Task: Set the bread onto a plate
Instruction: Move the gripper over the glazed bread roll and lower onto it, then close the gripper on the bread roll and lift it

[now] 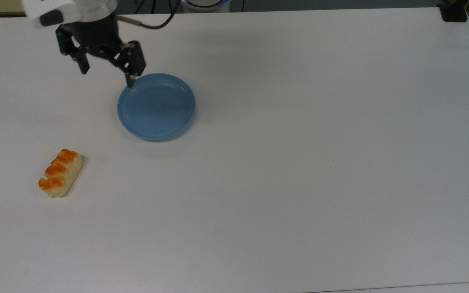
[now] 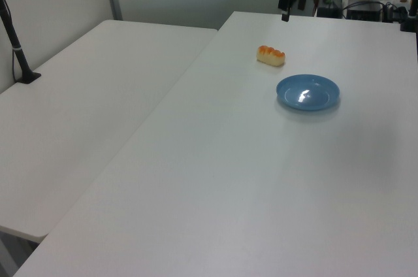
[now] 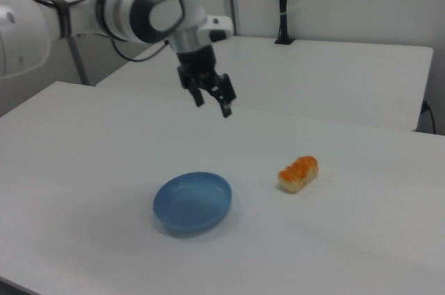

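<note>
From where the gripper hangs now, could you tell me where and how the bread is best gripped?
Probably across the middle of the bread, from above. It lies flat on the table, oblong, its long sides free and well apart from the plate, so the gripper, open, could straddle its narrow width.

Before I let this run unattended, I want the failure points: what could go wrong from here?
The bread lies diagonally on the table, so the open claw may close across its ends unless turned to match. The loaf is rounded with bumps on top; it might slip or roll. The plate is shallow, so a high release could let the bread tumble off.
</note>
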### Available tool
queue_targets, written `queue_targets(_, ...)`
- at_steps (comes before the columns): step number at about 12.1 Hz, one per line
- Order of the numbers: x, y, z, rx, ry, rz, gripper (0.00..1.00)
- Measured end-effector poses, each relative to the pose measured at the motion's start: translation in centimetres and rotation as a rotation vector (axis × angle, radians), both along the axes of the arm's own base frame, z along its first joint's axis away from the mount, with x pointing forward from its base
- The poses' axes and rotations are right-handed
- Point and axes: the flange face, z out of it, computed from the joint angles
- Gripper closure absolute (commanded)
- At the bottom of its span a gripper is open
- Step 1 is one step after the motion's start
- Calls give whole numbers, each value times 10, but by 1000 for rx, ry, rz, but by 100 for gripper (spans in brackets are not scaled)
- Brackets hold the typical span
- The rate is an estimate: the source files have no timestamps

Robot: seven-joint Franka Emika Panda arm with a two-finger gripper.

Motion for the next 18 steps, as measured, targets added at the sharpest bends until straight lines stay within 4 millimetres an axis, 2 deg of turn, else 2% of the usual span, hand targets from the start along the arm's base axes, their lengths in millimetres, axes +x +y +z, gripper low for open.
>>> queue_targets(3,18,-53,-44,-36,-50,-68,0)
queue_targets(6,28,-106,-86,-71,-113,-157,0)
queue_targets(7,31,-117,-95,-77,-141,-187,0)
queue_targets(10,44,-126,-129,-92,-175,-212,0)
queue_targets(13,58,-130,-155,-105,-241,-247,0)
queue_targets(18,77,-131,-217,-124,-304,-252,0)
